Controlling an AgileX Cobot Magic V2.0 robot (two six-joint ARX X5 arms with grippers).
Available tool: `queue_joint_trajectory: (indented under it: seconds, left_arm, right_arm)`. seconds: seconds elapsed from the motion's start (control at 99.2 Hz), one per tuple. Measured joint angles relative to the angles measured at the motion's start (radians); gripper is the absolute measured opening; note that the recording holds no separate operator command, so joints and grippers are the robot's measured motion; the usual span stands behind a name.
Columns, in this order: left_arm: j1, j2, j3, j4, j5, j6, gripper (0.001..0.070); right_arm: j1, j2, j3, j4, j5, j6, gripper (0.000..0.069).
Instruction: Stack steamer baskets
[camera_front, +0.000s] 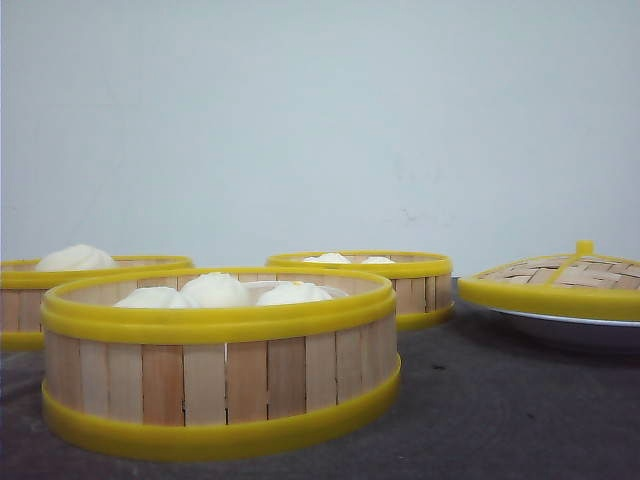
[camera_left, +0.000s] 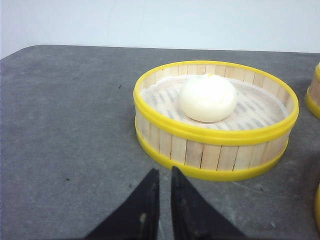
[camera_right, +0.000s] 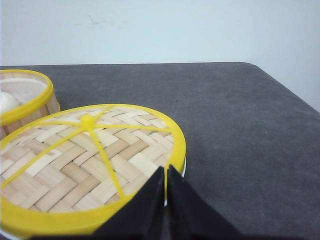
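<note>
Three steamer baskets stand on the dark table, each with white buns inside. The nearest one (camera_front: 220, 365) is front centre-left, another (camera_front: 30, 295) is behind it at the left edge, and the third (camera_front: 400, 280) is further back in the middle. In the left wrist view a basket (camera_left: 215, 145) with one bun (camera_left: 207, 97) sits just ahead of my left gripper (camera_left: 164, 172), which is shut and holds nothing. My right gripper (camera_right: 165, 170) is shut and empty, over the near rim of the woven lid (camera_right: 90, 160). Neither gripper shows in the front view.
The flat woven lid (camera_front: 560, 285) with a yellow rim and knob lies on a white plate (camera_front: 575, 325) at the right. A basket's edge (camera_right: 25, 100) shows beside the lid. Parts of other baskets (camera_left: 314, 95) show beside the one-bun basket. A pale wall rises behind the table.
</note>
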Motion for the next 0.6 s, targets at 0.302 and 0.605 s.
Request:
queue_joint_trajectory:
  seconds: [0.302, 0.605]
  left_arm:
    - [0.0, 0.0, 0.0, 0.0, 0.002, -0.011, 0.0015]
    - [0.0, 0.0, 0.0, -0.001, 0.043, -0.186, 0.0015]
  right_arm:
    - [0.0, 0.0, 0.0, 0.0, 0.0, 0.0, 0.0003]
    - [0.0, 0.0, 0.0, 0.002, -0.027, 0.159, 0.0003]
